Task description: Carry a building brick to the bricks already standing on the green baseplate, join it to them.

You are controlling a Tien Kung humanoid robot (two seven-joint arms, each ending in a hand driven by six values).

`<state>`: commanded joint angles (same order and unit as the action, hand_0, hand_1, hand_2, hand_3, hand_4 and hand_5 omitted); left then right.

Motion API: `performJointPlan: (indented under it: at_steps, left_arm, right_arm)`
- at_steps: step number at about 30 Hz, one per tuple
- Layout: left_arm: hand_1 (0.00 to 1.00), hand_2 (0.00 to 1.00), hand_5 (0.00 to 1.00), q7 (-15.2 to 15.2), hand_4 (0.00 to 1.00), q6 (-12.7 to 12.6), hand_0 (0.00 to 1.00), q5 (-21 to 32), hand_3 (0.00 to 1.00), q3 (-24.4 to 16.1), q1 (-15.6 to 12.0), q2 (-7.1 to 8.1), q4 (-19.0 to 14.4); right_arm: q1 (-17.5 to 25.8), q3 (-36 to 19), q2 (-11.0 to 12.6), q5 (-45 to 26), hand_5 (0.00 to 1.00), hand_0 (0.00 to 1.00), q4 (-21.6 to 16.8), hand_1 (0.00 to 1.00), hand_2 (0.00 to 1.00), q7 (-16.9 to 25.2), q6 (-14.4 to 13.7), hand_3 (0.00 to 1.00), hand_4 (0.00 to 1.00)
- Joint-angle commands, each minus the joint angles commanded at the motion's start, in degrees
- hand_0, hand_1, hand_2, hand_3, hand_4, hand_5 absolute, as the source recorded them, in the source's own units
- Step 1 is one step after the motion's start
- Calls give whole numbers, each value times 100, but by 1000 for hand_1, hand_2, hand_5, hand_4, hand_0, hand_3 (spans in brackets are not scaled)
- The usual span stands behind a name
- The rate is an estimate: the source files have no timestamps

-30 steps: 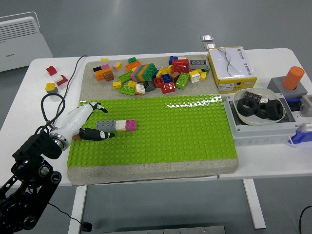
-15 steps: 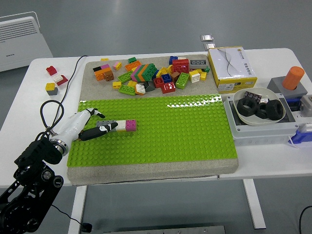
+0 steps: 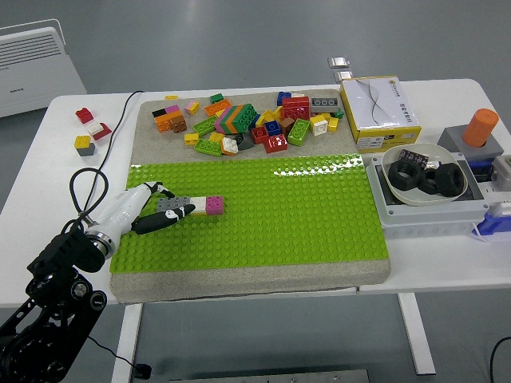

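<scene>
My left arm (image 3: pixel 56 279) enters from the lower-left corner, black and jointed, angled up toward the table. Its white-and-black left hand (image 3: pixel 142 209) lies low, palm down, fingers (image 3: pixel 164 218) stretched forward and loosely spread. I cannot see my right arm.

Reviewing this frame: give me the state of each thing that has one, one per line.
Left hand: white, on the baseplate's left part, fingers touching the grey brick; grip unclear.
Brick row: grey, white, pink, joined, seated on the green baseplate.
Loose bricks: heaped behind the baseplate.
Bowl: holding black rings.
</scene>
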<state>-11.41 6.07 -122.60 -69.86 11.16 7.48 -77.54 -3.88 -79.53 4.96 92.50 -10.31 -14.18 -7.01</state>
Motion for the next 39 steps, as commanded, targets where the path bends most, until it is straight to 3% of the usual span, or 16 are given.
performJointPlan:
  at_steps: [14,24,39]
  left_arm:
    - [956,943,845,23,899,-37,992,65,690,34,-36,13,67]
    - [954,940,829,182,905,-186,991,93,681,50,-4,-16,362]
    - [954,934,818,193,903,-205,989,68,673,95,-26,-23,391]
  right_arm:
    - [-3,-50,-1,53,998,679,0,658,758,4,11,821,896]
    - [-10,-25,-2,26,998,679,0,658,758,9,14,821,896]
    - [-8,-5,1,9,998,679,0,657,759,10,13,819,893]
